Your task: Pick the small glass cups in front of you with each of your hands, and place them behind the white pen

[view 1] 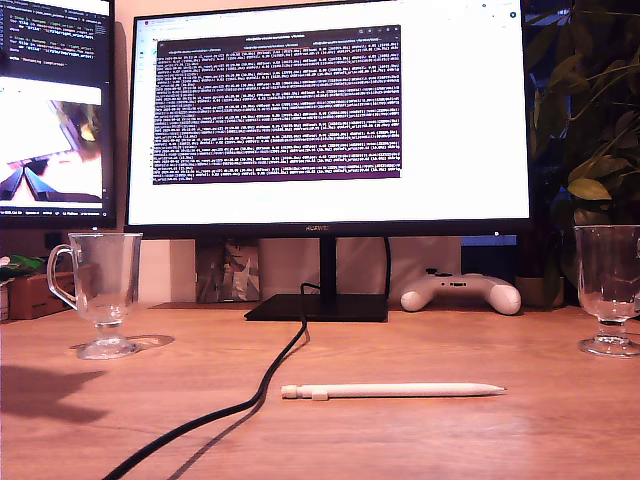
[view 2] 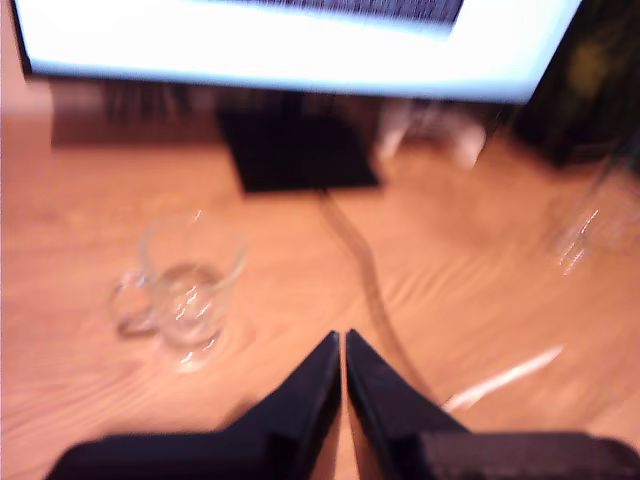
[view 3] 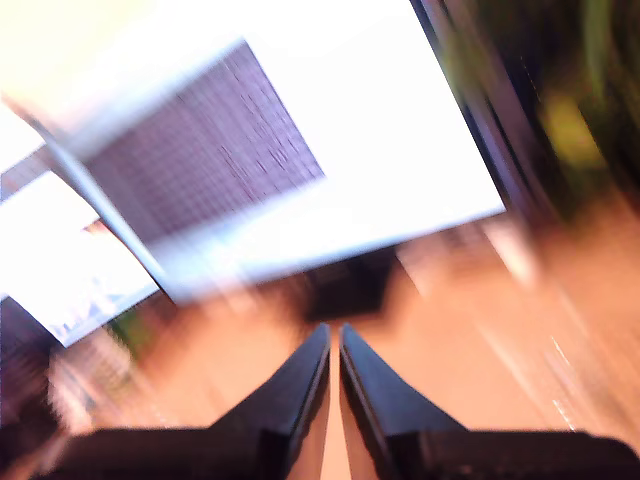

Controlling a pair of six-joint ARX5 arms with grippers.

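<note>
Two clear glass cups stand upright on the wooden desk, one cup (view 1: 100,288) at the exterior view's left and the other cup (view 1: 610,290) at its right. The white pen (view 1: 392,391) lies flat between them, nearer the camera. No gripper shows in the exterior view. In the first wrist view my first gripper (view 2: 343,338) is shut on nothing, above the desk. A cup (view 2: 185,290) stands a little ahead of it, the pen (view 2: 505,378) lies close by, and the other cup (view 2: 585,225) is blurred farther off. My second gripper (view 3: 334,330) is shut and empty in a motion-blurred, tilted view.
A black cable (view 1: 255,395) runs from the monitor stand (view 1: 318,305) across the desk to the front edge, passing the pen's capped end. A large monitor (view 1: 325,115) stands behind, with a white game controller (view 1: 460,293) and a plant (view 1: 590,140) at the exterior view's right.
</note>
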